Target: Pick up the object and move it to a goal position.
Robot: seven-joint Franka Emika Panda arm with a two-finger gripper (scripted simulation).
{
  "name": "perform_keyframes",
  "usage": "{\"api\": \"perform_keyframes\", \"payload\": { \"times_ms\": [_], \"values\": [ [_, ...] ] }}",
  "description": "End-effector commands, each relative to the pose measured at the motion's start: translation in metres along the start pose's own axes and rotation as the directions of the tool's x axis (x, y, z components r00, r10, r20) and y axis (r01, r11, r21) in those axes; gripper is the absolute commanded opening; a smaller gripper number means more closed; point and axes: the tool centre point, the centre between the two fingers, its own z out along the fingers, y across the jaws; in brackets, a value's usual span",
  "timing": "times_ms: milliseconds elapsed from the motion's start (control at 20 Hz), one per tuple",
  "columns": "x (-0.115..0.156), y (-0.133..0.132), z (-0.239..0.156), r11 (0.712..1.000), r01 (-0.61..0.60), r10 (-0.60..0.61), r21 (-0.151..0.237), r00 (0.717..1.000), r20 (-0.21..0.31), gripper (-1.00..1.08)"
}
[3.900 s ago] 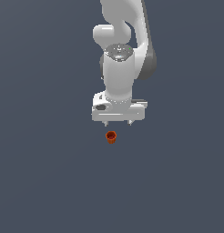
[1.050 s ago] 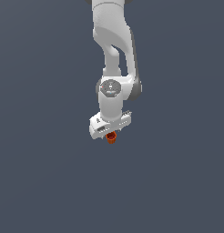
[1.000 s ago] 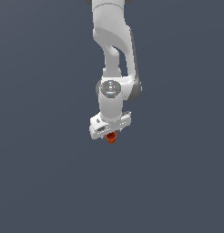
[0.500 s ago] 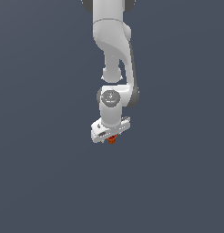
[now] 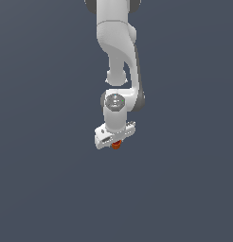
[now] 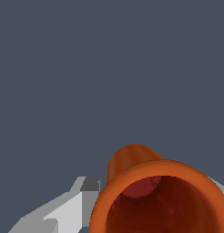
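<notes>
Small orange-red pot (image 5: 116,145), seen in the exterior view as a speck of colour directly beneath the white gripper (image 5: 115,142), tucked between its fingertips. In the wrist view the pot (image 6: 159,195) fills the near field, its flared rim and dark hollow turned toward the camera and its narrower body pointing away; a pale grey finger (image 6: 63,211) lies against one side of it and a sliver of another shows at the opposite side. The gripper is thus judged to be closed on the pot, pinching it across its body. Whether the pot rests on the surface (image 5: 42,189) or hangs just clear of it cannot be told, since the plain dark ground offers no shadow or contact line.

Step in hand, by judgement: the grasp is made and the carry is at its start. No goal marker shows in either view, so the direction of the transfer cannot be read here. The next move calls for a steady hold, as so small and tapered a pot could slip or swing between the fingers.

Room for moving: the surface runs uniform and bare of other things to every edge of both views, with no border, wall or obstacle visible. The arm (image 5: 117,56) hangs near-vertical above the gripper.
</notes>
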Motion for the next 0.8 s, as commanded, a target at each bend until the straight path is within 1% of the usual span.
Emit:
{"api": "perform_keyframes", "payload": {
  "times_ms": [0,200,400,600,750],
  "values": [
    [0.000,0.000,0.001,1.000,0.000,0.000,0.000,1.000,0.001,-1.00],
    [-0.001,-0.002,-0.001,1.000,0.000,0.000,0.000,1.000,0.000,-1.00],
    [-0.003,-0.011,-0.006,1.000,0.000,0.000,0.000,1.000,0.000,-1.00],
    [-0.008,-0.027,-0.015,1.000,0.000,0.000,0.000,1.000,0.000,-1.00],
    [-0.013,-0.045,-0.024,1.000,0.000,0.000,-0.001,1.000,0.001,-1.00]
  ]
}}
